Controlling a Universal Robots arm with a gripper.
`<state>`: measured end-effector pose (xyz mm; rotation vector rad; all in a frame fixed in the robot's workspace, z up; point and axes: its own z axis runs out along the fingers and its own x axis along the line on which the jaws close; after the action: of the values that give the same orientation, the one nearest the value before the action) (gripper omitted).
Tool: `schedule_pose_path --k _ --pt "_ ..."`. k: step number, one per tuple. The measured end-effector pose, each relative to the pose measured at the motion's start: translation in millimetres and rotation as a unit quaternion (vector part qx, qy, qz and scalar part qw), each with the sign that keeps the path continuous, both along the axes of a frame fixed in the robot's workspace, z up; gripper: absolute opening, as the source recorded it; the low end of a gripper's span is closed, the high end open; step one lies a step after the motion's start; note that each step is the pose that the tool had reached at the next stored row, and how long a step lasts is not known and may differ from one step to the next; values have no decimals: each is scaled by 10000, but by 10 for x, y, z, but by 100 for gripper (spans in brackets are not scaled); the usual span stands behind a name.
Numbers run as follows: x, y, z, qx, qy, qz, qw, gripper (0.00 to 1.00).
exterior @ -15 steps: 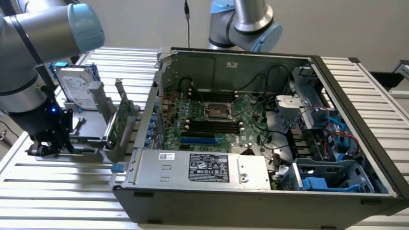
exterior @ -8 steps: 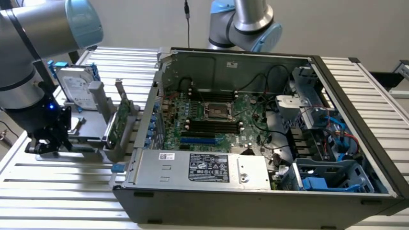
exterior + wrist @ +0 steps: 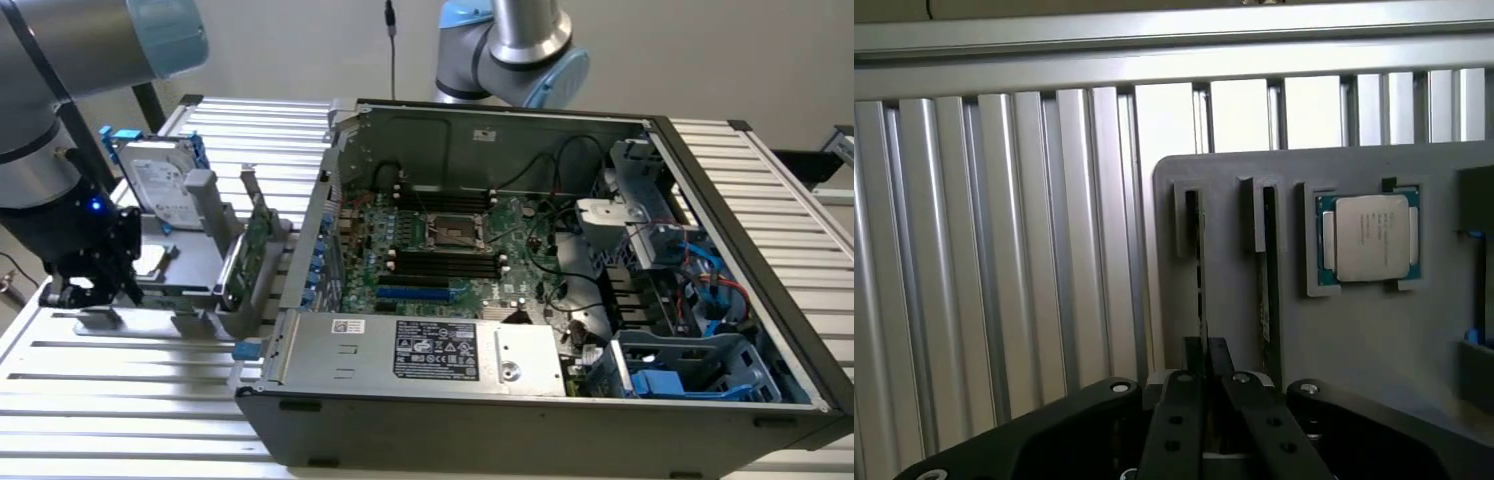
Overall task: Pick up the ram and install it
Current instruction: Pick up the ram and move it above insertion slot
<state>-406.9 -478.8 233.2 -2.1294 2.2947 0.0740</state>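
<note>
A ribbed aluminium table carries the work. Over it, the ram hangs on edge, raised out of its slot of the grey holder, and the gripper has its fingers drawn together on the stick's upper edge, clamping it. The grasp looks made, and the lift has begun. A second stick sits just beside it, then a processor chip. The open computer case lies well apart, its black memory slots unfilled, so installation remains.

Soft, even light from above; glare streaks the counter's aluminium slats beside the computer case, whose interior sits shadowed.
</note>
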Motion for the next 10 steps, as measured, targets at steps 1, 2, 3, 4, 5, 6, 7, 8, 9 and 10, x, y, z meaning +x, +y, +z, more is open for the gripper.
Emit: schedule_pose_path --k 1,2,3,4,5,6,7,8,9,10 --pt "0 0 45 -1 1 0 10000 13" --pt "0 0 89 0 1 0 10000 13" --pt "0 0 132 0 0 0 10000 13" --pt "0 -1 177 0 1 0 10000 13" --pt "0 0 225 1 0 0 10000 13" --pt "1 0 270 1 0 0 10000 13" --pt "5 -1 315 0 1 1 10000 13" --pt "12 -1 360 0 1 2 10000 13" --pt "21 -1 405 1 0 3 10000 13" --pt "35 -1 450 2 0 4 10000 13"
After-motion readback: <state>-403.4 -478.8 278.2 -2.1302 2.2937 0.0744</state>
